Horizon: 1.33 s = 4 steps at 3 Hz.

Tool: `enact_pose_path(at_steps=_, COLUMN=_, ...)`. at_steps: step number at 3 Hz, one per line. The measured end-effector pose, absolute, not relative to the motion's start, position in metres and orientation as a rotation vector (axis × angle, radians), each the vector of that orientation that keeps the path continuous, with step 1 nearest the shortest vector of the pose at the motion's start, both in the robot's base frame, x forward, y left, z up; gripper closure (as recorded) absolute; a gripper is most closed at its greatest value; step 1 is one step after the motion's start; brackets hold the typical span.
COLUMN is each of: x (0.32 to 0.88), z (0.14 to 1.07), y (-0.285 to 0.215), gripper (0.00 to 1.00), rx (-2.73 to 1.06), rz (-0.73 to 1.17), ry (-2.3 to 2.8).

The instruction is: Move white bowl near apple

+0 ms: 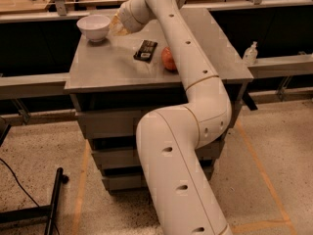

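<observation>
- White bowl [94, 26] is sitting upright at the far left corner of the grey table [105, 70], close to the back edge; it is looking plain, round and glossy, with a narrow foot, and I am not seeing anything inside it
- Gripper [116, 24] is hanging at the right side of the bowl, about at the height of the rim, just beside it or touching it; whether it is apart, together or clamped on the rim I cannot tell, because the wrist is covering that place
- Apple [168, 58] is lying well apart from the bowl, more to the right and nearer to the front edge; the white arm [182, 43] is passing in front of it, so only its red-orange left part is showing
- Black packet [146, 50] is lying flat between the bowl and the apple, just beside the apple
- I am judging that the step in hand is the taking of the bowl: the gripper is at the bowl, and the bowl is not yet standing near the apple, so the carrying is not done
- In my judgement the next move is calling for a firm hold on the thin rim, then for bringing the bowl to the right and forward, over or around the packet, and setting it on bare table near the apple without bumping it
- Being glossy and narrow at the foot, the bowl is probably risking to slip or to tip if it is only pushed
</observation>
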<state>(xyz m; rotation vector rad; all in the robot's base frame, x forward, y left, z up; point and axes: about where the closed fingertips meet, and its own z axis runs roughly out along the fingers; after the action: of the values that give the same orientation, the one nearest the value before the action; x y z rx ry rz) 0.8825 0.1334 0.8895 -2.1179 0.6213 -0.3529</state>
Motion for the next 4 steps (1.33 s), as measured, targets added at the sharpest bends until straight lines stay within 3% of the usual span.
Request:
enact_pose_path(at_steps=3, x=0.889, z=0.911, y=0.125, gripper=0.11, rx=-2.012, rz=-0.343, ry=0.684)
enact_pose_path(at_steps=4, x=0.894, z=0.921, y=0.129, gripper=0.0, rx=-1.971, rz=-0.363, ry=0.68)
